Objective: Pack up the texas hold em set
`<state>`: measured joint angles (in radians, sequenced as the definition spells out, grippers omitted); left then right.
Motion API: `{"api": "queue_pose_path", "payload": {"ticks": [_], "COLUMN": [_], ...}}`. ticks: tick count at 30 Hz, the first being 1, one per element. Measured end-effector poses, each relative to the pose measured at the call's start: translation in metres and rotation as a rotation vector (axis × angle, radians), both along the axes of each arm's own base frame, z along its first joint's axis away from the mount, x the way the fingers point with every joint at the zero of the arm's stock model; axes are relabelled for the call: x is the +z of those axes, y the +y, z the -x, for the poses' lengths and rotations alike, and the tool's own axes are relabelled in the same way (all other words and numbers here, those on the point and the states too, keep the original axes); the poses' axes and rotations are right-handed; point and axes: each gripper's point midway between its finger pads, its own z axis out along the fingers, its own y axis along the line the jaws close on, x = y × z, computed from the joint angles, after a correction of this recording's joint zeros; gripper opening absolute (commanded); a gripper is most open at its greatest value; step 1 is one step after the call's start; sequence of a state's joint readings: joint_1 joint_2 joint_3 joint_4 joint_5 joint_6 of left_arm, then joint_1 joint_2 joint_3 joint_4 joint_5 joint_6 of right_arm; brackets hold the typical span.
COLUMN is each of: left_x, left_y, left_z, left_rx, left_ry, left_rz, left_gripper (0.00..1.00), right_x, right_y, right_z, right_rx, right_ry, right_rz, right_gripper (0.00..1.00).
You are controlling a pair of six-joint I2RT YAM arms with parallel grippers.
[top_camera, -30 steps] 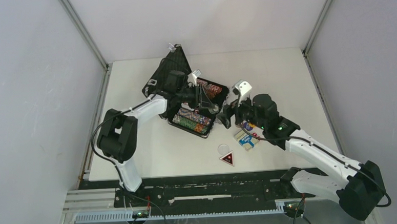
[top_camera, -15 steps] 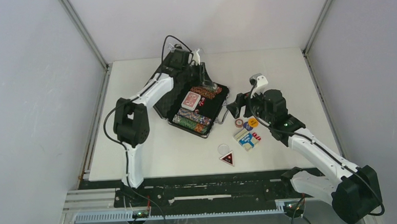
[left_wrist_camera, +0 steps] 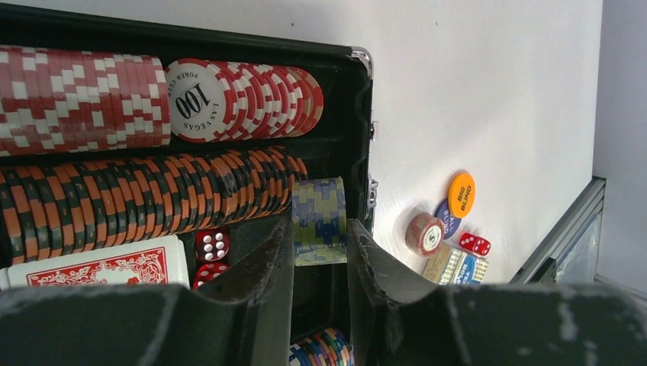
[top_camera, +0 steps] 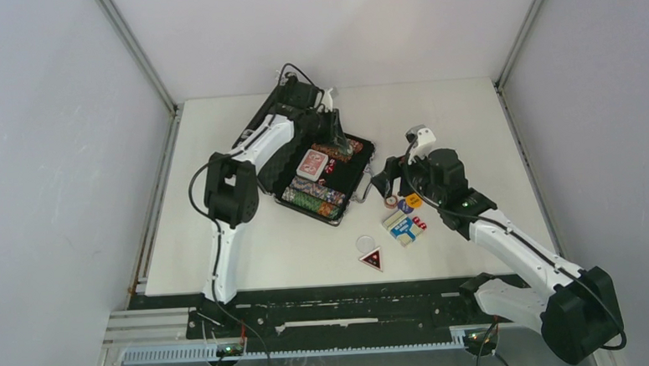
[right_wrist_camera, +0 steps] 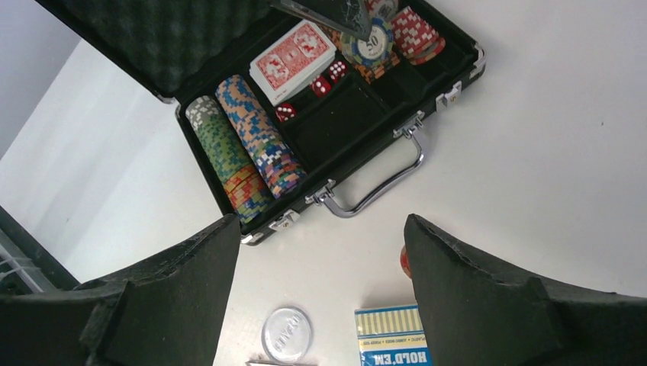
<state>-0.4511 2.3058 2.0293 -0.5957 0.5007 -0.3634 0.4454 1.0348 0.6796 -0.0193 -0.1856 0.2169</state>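
Observation:
The black briefcase lies open at the table's middle back, with chip rows, a red deck and red dice in its foam. My left gripper hangs over the case's far right corner. It is shut on a short stack of blue-green chips, as the left wrist view shows. My right gripper is open and empty, over the table just right of the case handle. The blue deck lies on the table below it.
Loose on the table right of the case lie a red chip stack, an orange token, a blue token and two red dice. A clear disc and a red triangle token lie nearer the front. Walls enclose the table.
My left arm has swung from the case's middle to its far right corner, uncovering the red deck. My right gripper has pulled back a little to the right.

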Motion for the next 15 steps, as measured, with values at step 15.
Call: {"api": "queue_pose_path", "payload": {"ticks": [15], "left_x": [0.003], "left_y": [-0.035], "left_z": [0.02], "left_rx": [-0.076], "left_ry": [-0.014], "left_rz": [0.002], "left_gripper": [0.0], "right_x": [-0.021], "right_y": [-0.001], "right_z": [0.002], "right_rx": [-0.005], "right_ry": [0.055], "right_rz": [0.016], "right_gripper": [0.86]}}
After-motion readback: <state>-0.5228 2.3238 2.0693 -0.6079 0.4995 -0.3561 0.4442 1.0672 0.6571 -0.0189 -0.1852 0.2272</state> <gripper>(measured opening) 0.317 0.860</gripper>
